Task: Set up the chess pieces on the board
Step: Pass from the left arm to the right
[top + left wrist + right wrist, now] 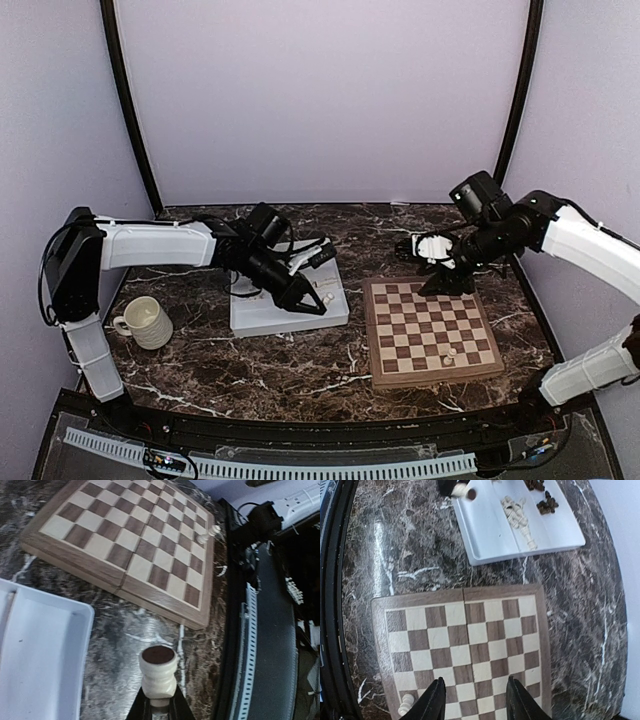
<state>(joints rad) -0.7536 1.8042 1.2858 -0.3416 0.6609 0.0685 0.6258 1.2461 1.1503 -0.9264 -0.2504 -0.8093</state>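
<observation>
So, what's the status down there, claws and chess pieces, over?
Left claw shut on a cream piece, short of the board. Right claw open, empty, above the board. One other piece stands on the board. Nothing blocking.

Table (300, 365) was dark marble with white veins (pretty busy pattern). On it sat a cream ribbed mug (146, 322) at left, white tray (258, 318) mid-table, wooden board (372, 340) at right.

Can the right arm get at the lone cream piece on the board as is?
Probably yes. The right gripper hangs open and empty over the board, and the cream piece sits alone with bare squares around it. The left gripper, shut on a second piece, is off by the tray.
</observation>
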